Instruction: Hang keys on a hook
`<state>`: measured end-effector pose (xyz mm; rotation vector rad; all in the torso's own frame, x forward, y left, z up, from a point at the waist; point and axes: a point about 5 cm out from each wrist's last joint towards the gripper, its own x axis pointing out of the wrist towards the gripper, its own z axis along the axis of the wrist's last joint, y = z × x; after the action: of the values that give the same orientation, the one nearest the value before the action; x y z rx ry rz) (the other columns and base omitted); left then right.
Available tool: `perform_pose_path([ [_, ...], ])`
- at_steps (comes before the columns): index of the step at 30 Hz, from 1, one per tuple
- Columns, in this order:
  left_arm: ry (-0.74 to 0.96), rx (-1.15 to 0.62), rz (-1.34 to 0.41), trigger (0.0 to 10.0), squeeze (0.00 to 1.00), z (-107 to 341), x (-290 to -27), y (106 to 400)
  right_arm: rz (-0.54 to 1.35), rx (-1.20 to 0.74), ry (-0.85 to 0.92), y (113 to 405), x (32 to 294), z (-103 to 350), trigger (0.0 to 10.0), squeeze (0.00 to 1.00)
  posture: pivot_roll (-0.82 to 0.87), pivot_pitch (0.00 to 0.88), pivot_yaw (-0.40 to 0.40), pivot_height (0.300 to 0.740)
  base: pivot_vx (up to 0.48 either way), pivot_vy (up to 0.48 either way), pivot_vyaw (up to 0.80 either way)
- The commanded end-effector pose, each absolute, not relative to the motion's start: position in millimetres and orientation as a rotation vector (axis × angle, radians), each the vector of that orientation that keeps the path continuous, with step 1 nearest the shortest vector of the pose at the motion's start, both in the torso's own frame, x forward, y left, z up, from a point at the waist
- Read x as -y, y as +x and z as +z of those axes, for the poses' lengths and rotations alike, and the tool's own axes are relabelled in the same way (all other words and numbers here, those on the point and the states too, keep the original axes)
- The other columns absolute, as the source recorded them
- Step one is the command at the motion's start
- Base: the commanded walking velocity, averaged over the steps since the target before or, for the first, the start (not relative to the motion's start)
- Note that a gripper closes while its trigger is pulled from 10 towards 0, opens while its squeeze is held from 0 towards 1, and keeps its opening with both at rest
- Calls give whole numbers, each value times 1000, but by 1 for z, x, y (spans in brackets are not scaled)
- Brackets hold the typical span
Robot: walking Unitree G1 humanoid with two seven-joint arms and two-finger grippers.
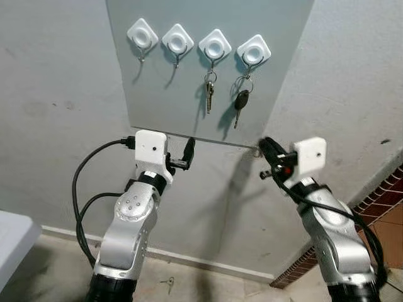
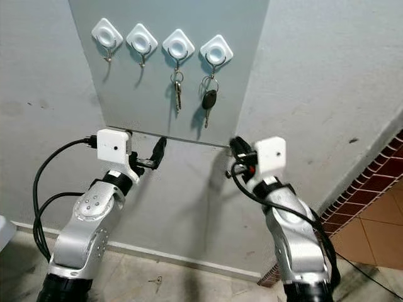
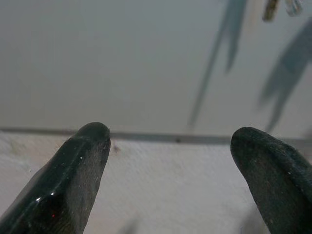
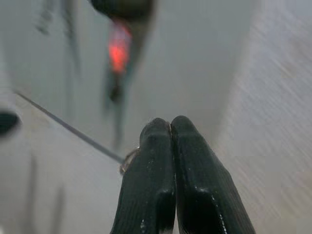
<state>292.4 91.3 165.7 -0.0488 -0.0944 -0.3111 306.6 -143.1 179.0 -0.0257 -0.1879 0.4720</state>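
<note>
Grey panel [image 1: 164, 94] on rough wall [image 1: 56, 94]; left tool [image 1: 187, 154] released; right tool [image 1: 269, 154] clenched.

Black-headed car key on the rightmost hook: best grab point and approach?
Judging by its pose, pinch the car key by its black head, coming straight at the wall panel from the front. It hangs vertically from a ring on the hook, blade down, head the widest part.

Blurred bits and cut edges

By the right gripper [image 4: 170, 127], a thin ring [image 4: 127, 160] peeks out behind the pressed fingers, mostly hidden; what it carries cannot be told. A red-lit key [image 4: 118, 53] above is a smear, its top cropped. A small thing on the floor [image 1: 168, 284] is too tiny to identify.
</note>
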Motion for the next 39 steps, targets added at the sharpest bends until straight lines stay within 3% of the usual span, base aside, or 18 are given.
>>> perform_pose_path([
  [1,-67,149,-354,10000,0,175,-87,286,547,207,-10,310,135,185,10000,0,59,81,-56,740,0,0,0],
  [11,-119,240,-362,10000,0,190,-97,282,705,319,63,323,103,220,10000,0,77,78,-67,740,0,0,0],
  [22,-159,210,-291,10000,0,186,-111,286,708,329,93,323,98,220,10000,0,92,69,-81,740,0,0,0],
  [30,-130,117,-243,10000,0,161,-116,286,405,225,129,302,136,168,10000,0,84,66,-75,740,0,0,0],
  [39,-116,70,-257,10000,0,143,-121,287,121,220,134,274,178,148,10000,0,54,64,-42,740,0,0,0],
])
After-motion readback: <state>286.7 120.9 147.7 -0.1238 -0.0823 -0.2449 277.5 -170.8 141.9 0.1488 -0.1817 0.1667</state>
